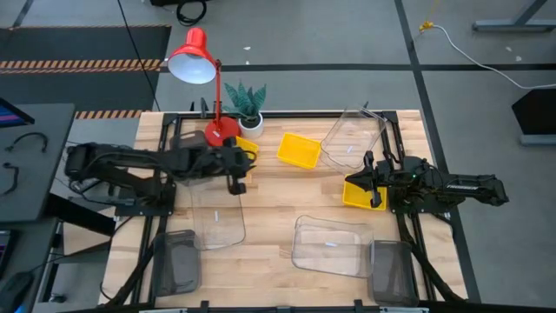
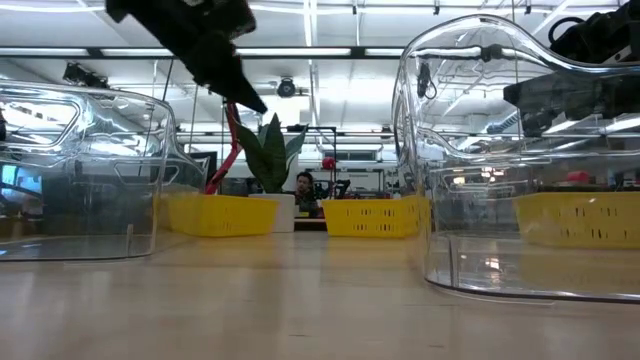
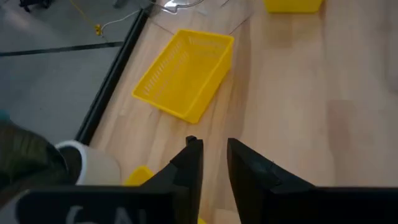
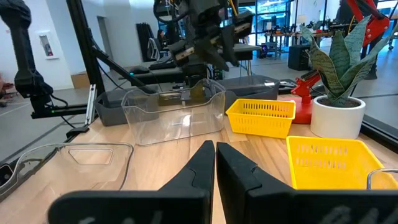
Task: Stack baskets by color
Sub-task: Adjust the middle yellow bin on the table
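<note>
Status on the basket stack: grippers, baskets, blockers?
Left gripper open, empty, above yellow basket by the plant pot. Right gripper shut, empty, at right-side yellow basket. Third yellow basket sits apart, unstacked. Nothing blocking.

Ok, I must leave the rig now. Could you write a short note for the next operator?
Left end effector: open, empty, above the table near the plant pot.
Right end effector: shut, holding nothing, beside a yellow basket.
Other yellow baskets: one by the pot, one mid-table.
Clear baskets, all apart.
Grey baskets: at the front corners.
Done: no stack visible.
Left: stack each colour.
</note>
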